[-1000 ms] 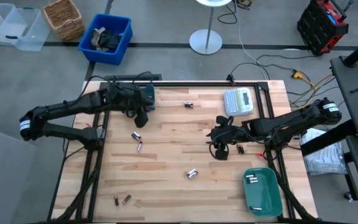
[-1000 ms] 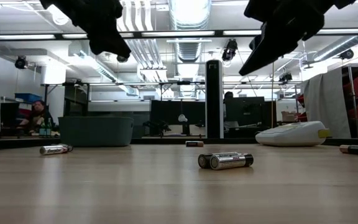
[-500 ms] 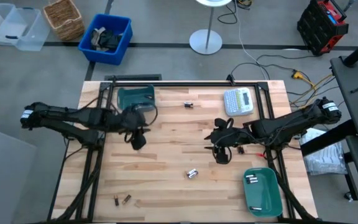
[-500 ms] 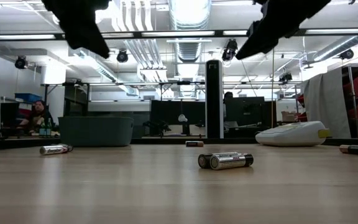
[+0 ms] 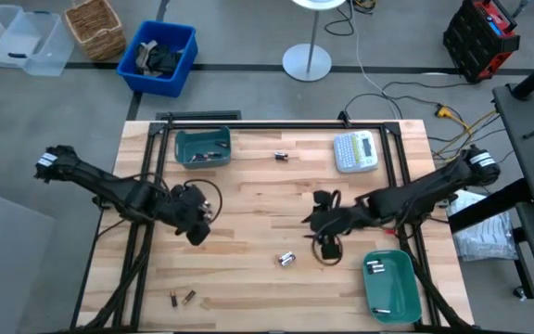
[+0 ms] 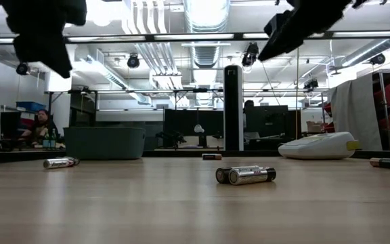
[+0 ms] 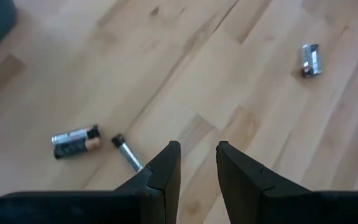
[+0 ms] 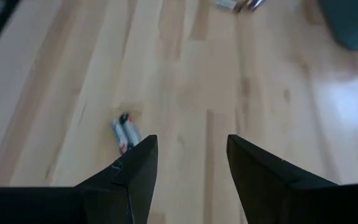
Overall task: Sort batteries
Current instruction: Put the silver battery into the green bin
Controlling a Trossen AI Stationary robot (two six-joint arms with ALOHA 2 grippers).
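Sorting cells: both arms over the surface (image 5: 248, 278), nothing held.
Two green bins, rear-left (image 5: 202, 147) and front-right (image 5: 392, 283), prob. one per cell type; loose cells lie between. L arm stretched low, L hand (image 5: 196, 227) above a cell pair (image 7: 74, 142), fingers part open, empty. R hand (image 5: 327, 243) part open, near the mid pair (image 5: 286, 259).

Wooden table (image 5: 248, 278) (batteries (image 5: 286, 259), two trays (image 5: 202, 147)).
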